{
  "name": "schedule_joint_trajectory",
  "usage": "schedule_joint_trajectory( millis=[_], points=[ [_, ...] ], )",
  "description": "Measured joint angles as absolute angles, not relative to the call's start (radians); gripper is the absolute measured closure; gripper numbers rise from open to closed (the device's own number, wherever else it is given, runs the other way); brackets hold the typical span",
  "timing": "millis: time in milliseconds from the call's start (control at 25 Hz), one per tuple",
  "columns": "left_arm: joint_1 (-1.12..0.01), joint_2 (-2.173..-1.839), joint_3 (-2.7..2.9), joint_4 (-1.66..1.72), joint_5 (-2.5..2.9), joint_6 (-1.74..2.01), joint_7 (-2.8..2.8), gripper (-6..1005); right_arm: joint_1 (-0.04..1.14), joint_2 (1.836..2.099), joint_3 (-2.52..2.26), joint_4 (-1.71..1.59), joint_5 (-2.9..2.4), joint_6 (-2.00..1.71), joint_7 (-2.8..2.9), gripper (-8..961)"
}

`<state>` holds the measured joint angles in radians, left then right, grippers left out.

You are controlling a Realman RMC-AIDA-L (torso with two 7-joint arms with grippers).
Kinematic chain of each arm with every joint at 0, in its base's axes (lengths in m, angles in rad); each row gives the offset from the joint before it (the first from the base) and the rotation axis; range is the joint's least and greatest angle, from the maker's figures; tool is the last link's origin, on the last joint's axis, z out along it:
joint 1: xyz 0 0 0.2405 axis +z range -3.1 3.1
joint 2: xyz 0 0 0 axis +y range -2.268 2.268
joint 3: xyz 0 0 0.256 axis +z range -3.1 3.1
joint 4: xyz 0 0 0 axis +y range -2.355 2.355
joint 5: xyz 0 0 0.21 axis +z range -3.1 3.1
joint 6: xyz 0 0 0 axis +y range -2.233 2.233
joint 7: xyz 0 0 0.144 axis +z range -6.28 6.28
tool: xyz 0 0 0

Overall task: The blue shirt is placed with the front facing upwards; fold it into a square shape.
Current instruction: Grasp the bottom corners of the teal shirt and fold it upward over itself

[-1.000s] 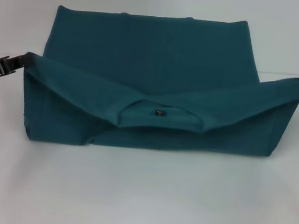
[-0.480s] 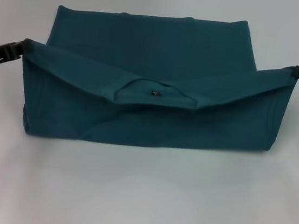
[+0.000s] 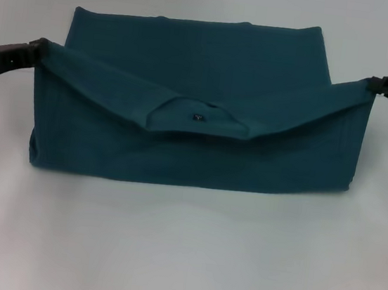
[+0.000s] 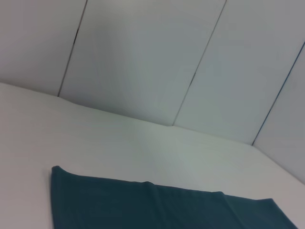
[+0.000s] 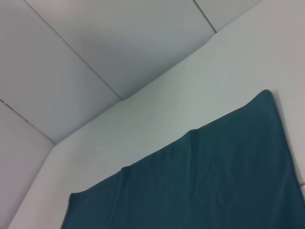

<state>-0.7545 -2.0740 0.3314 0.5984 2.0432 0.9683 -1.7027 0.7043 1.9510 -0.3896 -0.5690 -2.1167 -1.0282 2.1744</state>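
Our left gripper (image 3: pixel 37 46) is up off the table at the left side, and it pinches one corner of the blue shirt (image 3: pixel 200 96). Our right gripper (image 3: pixel 380 86) is up at the right side, and it pinches the other corner the same way. Both are closed tight on the cloth.

We hold the near part of the shirt up between our two grippers, like a little wall. Its top edge hangs low in the middle and goes up to each corner, so it makes a wide V. The collar (image 3: pixel 197 120) sits in the low middle part, folded toward us. A tiny dark label (image 3: pixel 197 117) shows on it.

The far part of the shirt lies flat on the white table (image 3: pixel 180 256) behind the lifted part. The bottom of the lifted part rests on the table in a straight line close to us. We see only plain blue cloth, with no letters showing from here.

From our left wrist we see a flat piece of the shirt (image 4: pixel 157 205) on the white table, with pale wall panels (image 4: pixel 152 57) behind it. From our right wrist we see more of the flat shirt (image 5: pixel 200 181), and the table runs up to the same kind of wall. Our fingers do not show in those two views.
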Motion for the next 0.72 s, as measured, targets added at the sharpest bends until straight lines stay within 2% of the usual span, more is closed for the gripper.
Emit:
schedule_joint_trajectory(
  millis=[320, 720],
  points=[
    [-0.779, -2.071, 0.331, 0.562, 2.042, 0.903, -1.651, 973, 0.711, 1.966, -0.393, -0.569, -2.104, -0.967, 2.143, 926],
    [-0.806, -2.069, 0.331, 0.495, 2.035, 0.816, -1.56, 970, 0.724, 1.97, -0.424, -0.516, -2.095, -0.887, 2.115, 919]
  ],
)
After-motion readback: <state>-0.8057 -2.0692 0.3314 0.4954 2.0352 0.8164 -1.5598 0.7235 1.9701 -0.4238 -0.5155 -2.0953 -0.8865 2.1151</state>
